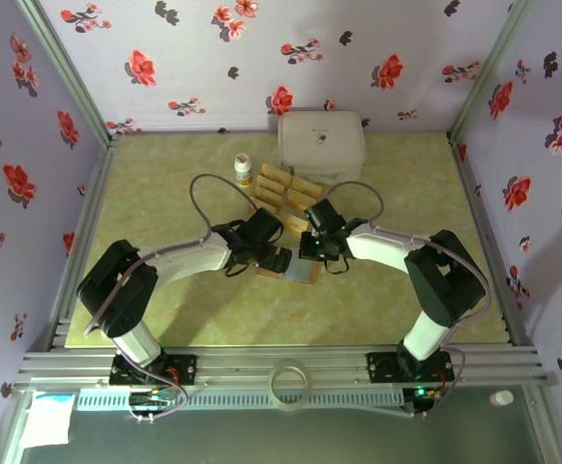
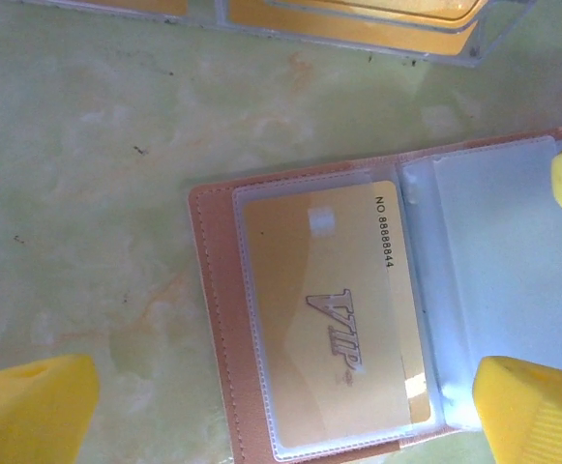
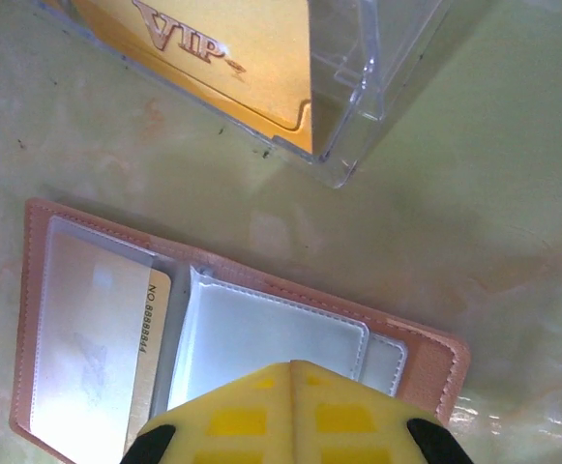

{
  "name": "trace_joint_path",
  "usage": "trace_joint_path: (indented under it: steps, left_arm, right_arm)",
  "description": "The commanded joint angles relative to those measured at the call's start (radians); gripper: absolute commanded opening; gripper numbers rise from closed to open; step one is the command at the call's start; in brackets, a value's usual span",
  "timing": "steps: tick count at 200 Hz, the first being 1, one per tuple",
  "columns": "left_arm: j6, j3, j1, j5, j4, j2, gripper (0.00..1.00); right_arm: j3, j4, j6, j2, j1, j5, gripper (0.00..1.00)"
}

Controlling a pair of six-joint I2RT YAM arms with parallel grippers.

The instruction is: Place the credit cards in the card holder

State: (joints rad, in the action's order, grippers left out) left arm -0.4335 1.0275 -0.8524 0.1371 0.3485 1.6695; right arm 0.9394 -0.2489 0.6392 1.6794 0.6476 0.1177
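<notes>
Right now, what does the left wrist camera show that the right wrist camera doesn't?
Left wrist: the VIP face of the credit card in a clear pocket of the card holder, with the left gripper spread wide. Right wrist: the holder's empty pockets to its far edge, with the shut right gripper at the bottom. Shared: the open holder on the green table, gold cards in clear cases.

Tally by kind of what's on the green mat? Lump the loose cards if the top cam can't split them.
card holder: 1
gold card in the holder: 1
cluster of loose gold cards: 1 (single cards too small to split)
white box: 1
small bottle: 1
Total: 5
</notes>
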Motion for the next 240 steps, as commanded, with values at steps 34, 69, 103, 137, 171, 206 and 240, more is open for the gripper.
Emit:
trace_joint_path:
  steps: [34, 69, 103, 137, 171, 206, 240]
  left_arm:
    - [0.029, 0.014, 0.004, -0.05, -0.045, 0.045, 1.0]
    - [0.029, -0.003, 0.004, -0.073, -0.09, 0.055, 1.0]
    - [0.027, -0.025, 0.006, -0.094, -0.126, 0.057, 1.0]
    - [0.026, -0.034, 0.006, -0.098, -0.138, 0.07, 1.0]
    - [0.022, -0.048, 0.006, -0.1, -0.156, 0.086, 1.0]
    - [0.021, -0.061, 0.006, -0.105, -0.177, 0.094, 1.0]
    - [0.015, -0.076, 0.006, -0.101, -0.181, 0.105, 1.0]
  right_arm:
    - [-0.023, 0.02, 0.028, 0.024, -0.011, 0.0, 0.0]
    - [-0.028, 0.046, 0.036, 0.054, -0.012, 0.024, 0.0]
    - [-0.016, 0.074, 0.043, 0.083, -0.011, 0.06, 0.0]
    - [-0.007, 0.092, 0.052, 0.098, -0.011, 0.081, 0.0]
    - [-0.005, 0.113, 0.065, 0.121, -0.008, 0.105, 0.0]
    - [-0.005, 0.122, 0.071, 0.127, -0.004, 0.112, 0.0]
    - [-0.006, 0.117, 0.071, 0.116, -0.004, 0.115, 0.0]
